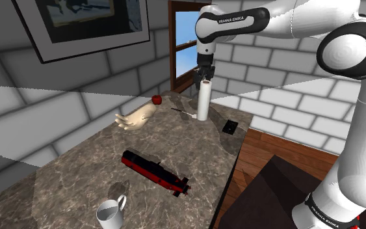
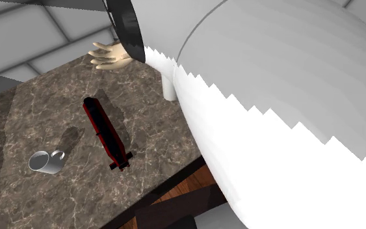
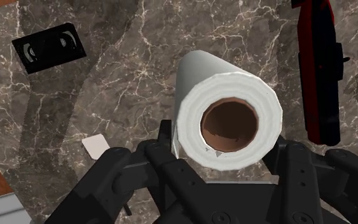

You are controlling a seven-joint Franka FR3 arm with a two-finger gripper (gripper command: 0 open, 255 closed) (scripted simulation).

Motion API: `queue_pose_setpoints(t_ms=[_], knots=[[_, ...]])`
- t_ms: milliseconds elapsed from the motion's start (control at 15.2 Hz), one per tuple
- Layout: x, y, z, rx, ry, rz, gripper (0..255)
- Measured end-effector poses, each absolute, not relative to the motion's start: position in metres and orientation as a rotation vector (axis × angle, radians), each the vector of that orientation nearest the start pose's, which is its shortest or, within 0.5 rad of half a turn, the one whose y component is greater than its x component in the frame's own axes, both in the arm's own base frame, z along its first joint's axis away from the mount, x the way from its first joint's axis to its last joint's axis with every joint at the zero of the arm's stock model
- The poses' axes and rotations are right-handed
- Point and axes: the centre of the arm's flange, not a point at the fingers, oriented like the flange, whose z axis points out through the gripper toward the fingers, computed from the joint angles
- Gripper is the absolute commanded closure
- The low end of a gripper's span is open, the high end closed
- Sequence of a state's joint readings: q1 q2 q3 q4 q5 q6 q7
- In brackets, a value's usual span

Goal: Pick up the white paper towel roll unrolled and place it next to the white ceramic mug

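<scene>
Roll point(image 1: 203, 101) upright at the counter's point(image 1: 77, 175) far end, clasped near its top by the gripper point(image 1: 204, 79), likely for a tip-free carry. Stands well apart from the mug point(image 1: 111, 211), a red-black model point(image 1: 155, 171) between, so calls for lifting over.

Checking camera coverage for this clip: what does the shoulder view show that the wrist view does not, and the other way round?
Shoulder view, not wrist view: the white mug at the near end of the marble table, the window and the framed picture.
Wrist view, not shoulder view: the look down into the roll's brown core.
Both: the hand shut on the top of the upright paper towel roll, the black cassette and the black-and-red model.
</scene>
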State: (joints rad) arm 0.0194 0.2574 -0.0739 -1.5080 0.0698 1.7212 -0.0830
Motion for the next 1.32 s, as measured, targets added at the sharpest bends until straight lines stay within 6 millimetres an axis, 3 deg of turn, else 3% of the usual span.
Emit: queue_pose_setpoints(t_ms=[660, 858, 1320], knots=[[0.635, -0.023, 0.566, -3.088, -0.029, 0.061, 255], [0.625, 0.0, 0.57, -3.088, -0.03, 0.062, 255], [0.583, 0.082, 0.572, -3.088, -0.031, 0.062, 255]])
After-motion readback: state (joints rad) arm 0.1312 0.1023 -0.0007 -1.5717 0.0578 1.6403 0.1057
